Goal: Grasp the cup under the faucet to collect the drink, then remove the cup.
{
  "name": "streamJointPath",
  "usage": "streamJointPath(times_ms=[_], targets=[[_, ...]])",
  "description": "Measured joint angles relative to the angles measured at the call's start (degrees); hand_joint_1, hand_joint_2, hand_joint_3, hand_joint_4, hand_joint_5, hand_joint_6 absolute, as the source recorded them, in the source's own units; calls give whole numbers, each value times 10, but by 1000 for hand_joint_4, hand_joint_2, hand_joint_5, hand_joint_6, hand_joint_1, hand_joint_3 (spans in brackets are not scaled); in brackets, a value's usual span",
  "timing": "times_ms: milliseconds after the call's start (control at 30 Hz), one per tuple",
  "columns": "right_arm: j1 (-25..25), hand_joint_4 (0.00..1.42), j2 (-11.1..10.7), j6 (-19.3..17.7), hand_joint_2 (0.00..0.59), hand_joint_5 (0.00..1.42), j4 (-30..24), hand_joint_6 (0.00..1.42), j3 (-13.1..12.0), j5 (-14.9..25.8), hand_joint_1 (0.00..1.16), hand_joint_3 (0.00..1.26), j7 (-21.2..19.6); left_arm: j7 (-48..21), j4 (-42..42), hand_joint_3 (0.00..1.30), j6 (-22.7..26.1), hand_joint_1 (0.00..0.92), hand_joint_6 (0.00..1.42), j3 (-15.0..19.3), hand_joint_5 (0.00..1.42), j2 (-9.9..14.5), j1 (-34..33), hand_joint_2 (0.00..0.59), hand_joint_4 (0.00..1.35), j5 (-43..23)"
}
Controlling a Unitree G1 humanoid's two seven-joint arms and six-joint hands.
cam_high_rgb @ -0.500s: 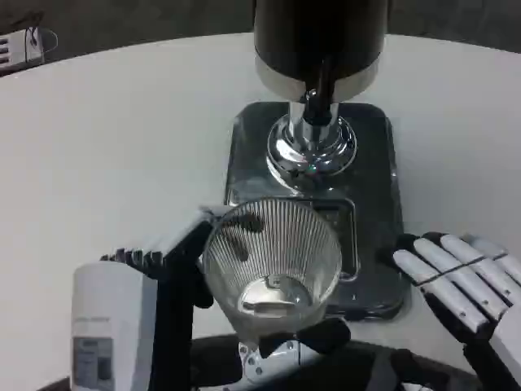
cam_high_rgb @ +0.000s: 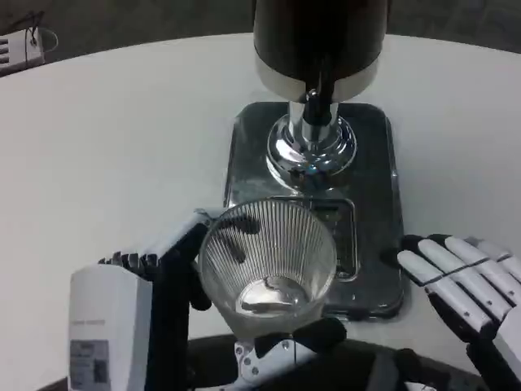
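In the head view, the left hand is grasping the cup, a clear ribbed glass that is widening toward its rim; dark fingers are showing through the glass wall on its far-left side, and another dark finger is curling round the base at the lower right; the cup is sitting low in the picture, in front of the dispenser and over the near edge of the tray; a little clear liquid seems to be lying in its bottom, though the reflections are making that hard to judge; the cup is standing clear of the faucet, which is hanging well behind it, over the far part of the tray. The dispenser, a dark cylinder with a silver band, is rising on a shiny chrome pedestal from the middle of the metal tray; the tray is lying on the white table. The right hand is released at the lower right, its white and black fingers stretching out and slightly apart, holding nothing; its fingertips are just beside the tray's near-right corner, and whether they are touching it I cannot tell.
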Motion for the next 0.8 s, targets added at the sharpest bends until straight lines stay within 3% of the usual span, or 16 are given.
streamJointPath(times_ms=[333,600,800], targets=[[2,142,0,2,494,169,-2,212,0,2,273,177,4,1,29,1039,-1,742,1225,21,1128,1,-25,15,1098,-10],[18,142,0,7,494,169,-17,214,-14,2,273,177,5,10,151,1032,0,742,1230,55,1128,15,-131,15,1098,-13],[25,146,0,11,494,170,-18,214,-23,5,273,177,5,26,232,1032,2,742,1227,55,1128,22,-201,19,1098,-12]])
